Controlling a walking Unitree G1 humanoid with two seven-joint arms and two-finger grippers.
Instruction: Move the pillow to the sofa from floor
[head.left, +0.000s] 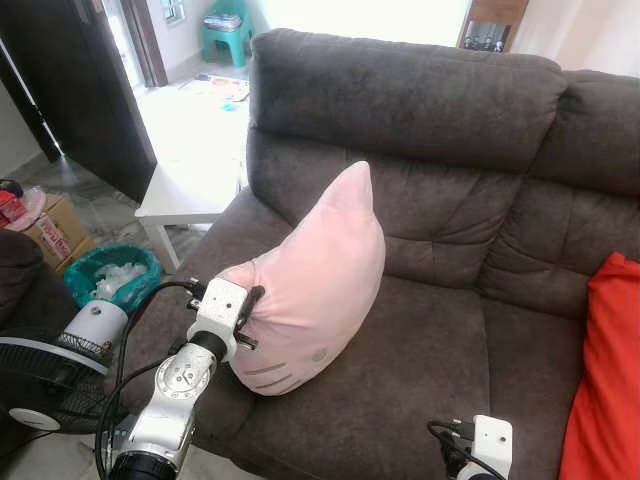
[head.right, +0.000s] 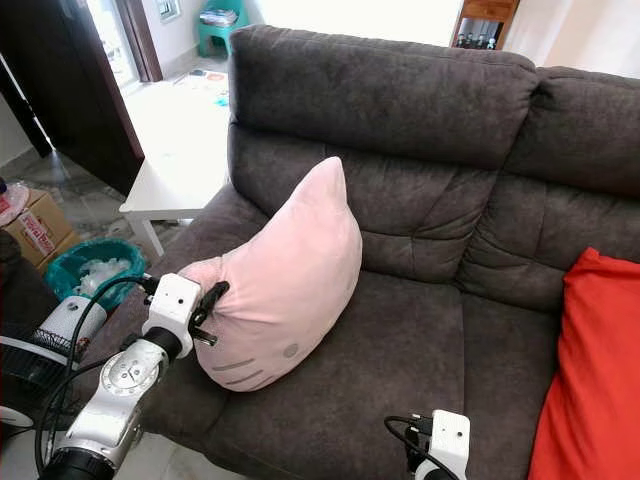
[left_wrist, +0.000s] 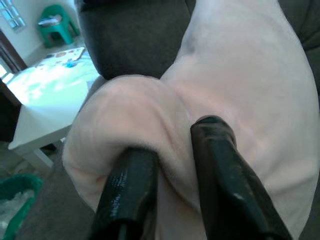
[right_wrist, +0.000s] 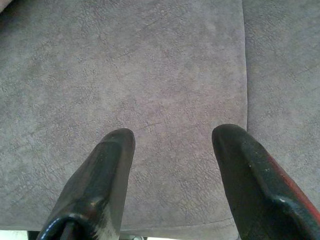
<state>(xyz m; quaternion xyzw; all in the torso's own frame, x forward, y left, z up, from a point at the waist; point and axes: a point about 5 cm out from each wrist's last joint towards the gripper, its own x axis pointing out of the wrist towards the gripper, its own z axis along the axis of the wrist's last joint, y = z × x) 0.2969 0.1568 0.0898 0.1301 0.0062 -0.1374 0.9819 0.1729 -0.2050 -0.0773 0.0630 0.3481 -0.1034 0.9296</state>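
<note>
In the left eye view, a soft pink plush pillow with a pointed ear and stitched whisker marks (head.left: 315, 280) was seen at the centre of the frame, standing on the seat of the dark grey-brown fabric sofa (head.left: 430, 340) and leaning toward its backrest. The left gripper (head.left: 250, 305) was placed at the lower left, clamped on a bunched corner of the pillow. A red cushion (head.left: 605, 370) lay at the right edge, and a white low table (head.left: 190, 185) and a green bin (head.left: 110, 275) were seen at the upper left and left.

In the right eye view, the same arrangement was shown, with the right gripper's white wrist housing (head.right: 447, 437) low in the frame above the seat front.

In the left wrist view, the two black fingers (left_wrist: 130, 190) were seen pinching a fold of pink fabric, which bulged around them.

In the right wrist view, the right gripper (right_wrist: 172, 145) was shown with its fingers spread apart over bare sofa seat, nothing between them.

The pillow was judged light, very soft and easily deformed, not fragile. A pinched fold or corner was judged the natural place to hold it, though the plush cover might slip if only thinly gripped. The placing was judged nearly complete.
</note>
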